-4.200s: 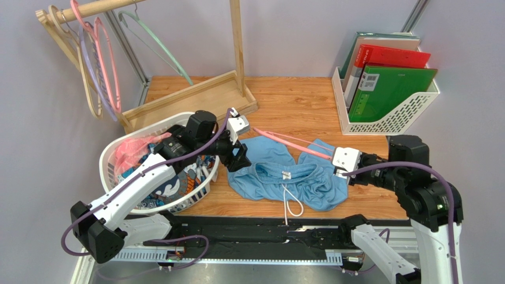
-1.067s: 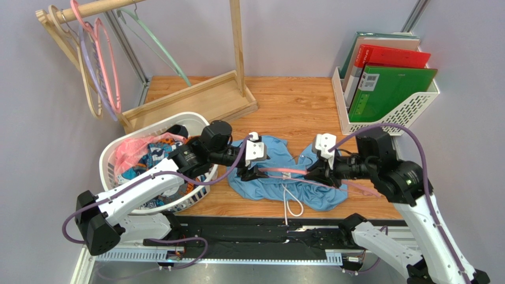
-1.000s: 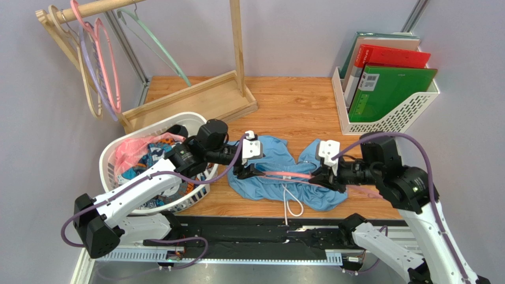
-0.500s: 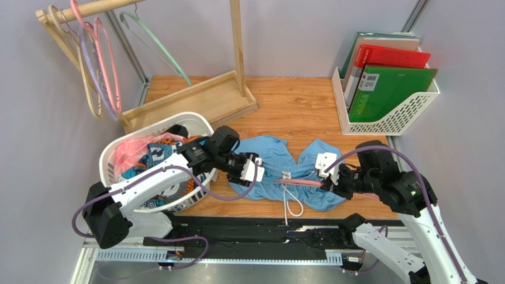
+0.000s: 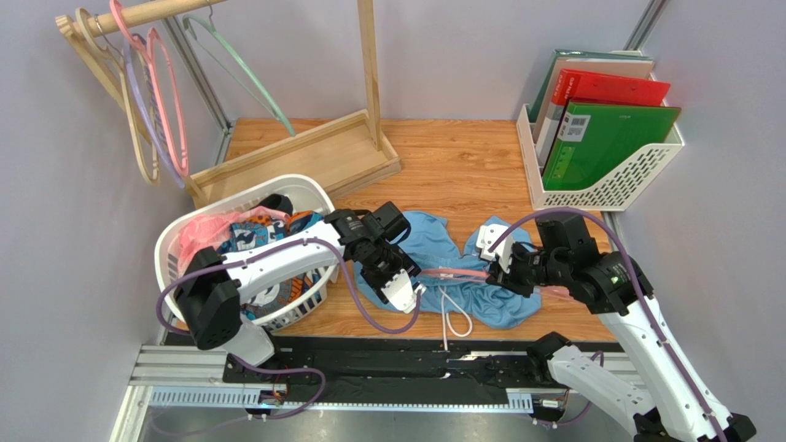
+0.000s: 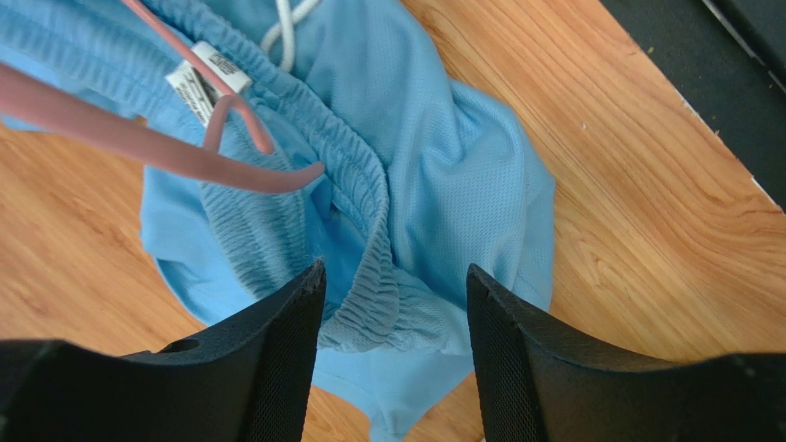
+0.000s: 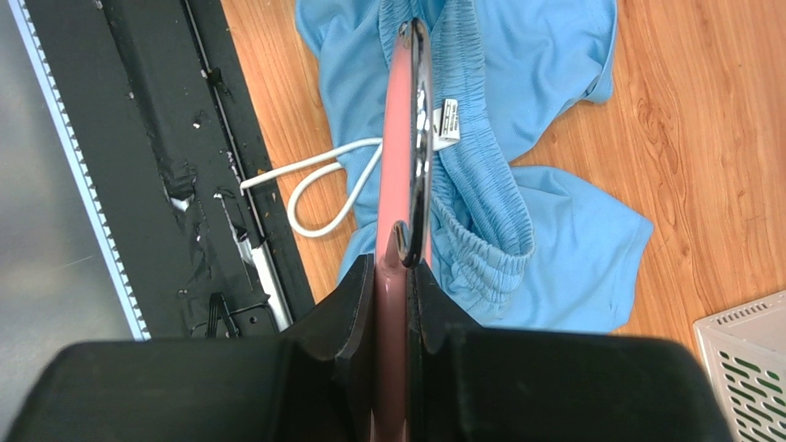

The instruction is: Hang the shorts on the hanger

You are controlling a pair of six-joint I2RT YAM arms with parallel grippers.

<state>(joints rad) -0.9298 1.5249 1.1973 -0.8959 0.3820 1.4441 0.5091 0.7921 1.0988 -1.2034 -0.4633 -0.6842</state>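
The light blue shorts [image 5: 434, 241] lie crumpled on the table, their white drawstring [image 5: 454, 318] trailing toward the near edge. My right gripper [image 5: 503, 270] is shut on the salmon-pink hanger [image 5: 458, 274], which reaches left over the waistband near the white label [image 7: 449, 120]. In the right wrist view the hanger [image 7: 398, 138] runs edge-on out from between the fingers of that gripper [image 7: 395, 267]. My left gripper [image 5: 407, 293] is open above the left end of the shorts. In its wrist view a fold of the elastic waistband [image 6: 369, 212] sits between the fingertips of the gripper [image 6: 395, 272].
A white laundry basket [image 5: 175, 241] with pink and patterned clothes stands at the left. Behind it is a wooden rack base [image 5: 295, 157], with spare hangers [image 5: 157, 101] on the rail. A white file holder [image 5: 600, 189] is at the back right. A black rail [image 5: 415, 364] lines the near edge.
My left gripper has turned and swung toward the near edge, now pointing down over the shorts' left waistband. The right gripper has edged left with the hanger.
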